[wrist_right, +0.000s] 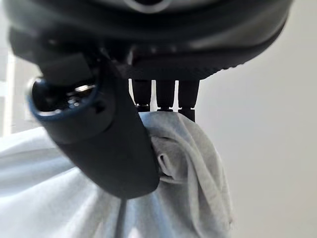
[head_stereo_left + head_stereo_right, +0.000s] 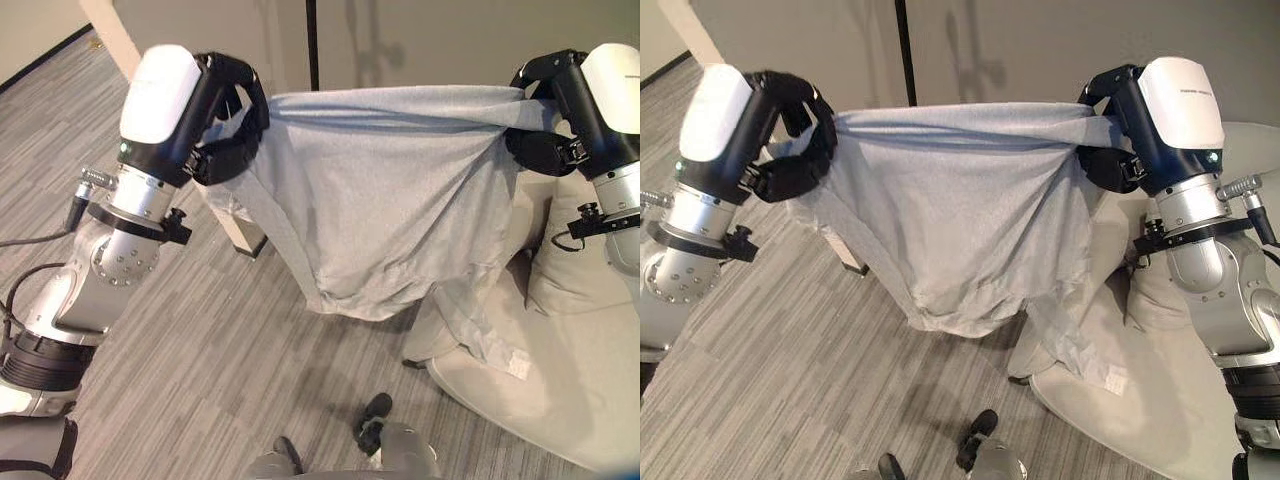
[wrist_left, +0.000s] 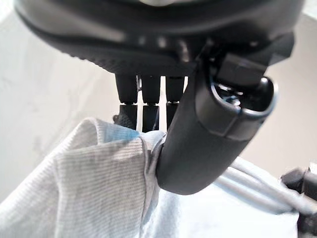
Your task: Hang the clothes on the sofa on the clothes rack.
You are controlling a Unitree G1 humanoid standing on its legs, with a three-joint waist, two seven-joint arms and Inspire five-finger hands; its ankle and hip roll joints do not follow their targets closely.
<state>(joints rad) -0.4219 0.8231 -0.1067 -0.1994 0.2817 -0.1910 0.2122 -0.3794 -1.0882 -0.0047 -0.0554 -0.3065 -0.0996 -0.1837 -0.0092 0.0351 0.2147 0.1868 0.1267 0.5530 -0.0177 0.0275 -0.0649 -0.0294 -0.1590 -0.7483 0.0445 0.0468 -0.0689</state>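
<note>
Left hand (image 2: 228,125) and right hand (image 2: 1108,140) each clench the grey shirt (image 2: 380,200); head views alone show the sofa (image 2: 540,380).

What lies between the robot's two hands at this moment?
The grey shirt, stretched taut from the left hand to the right hand, each shut on an end; it hangs over the floor beside the sofa. Both eye views show it.
</note>
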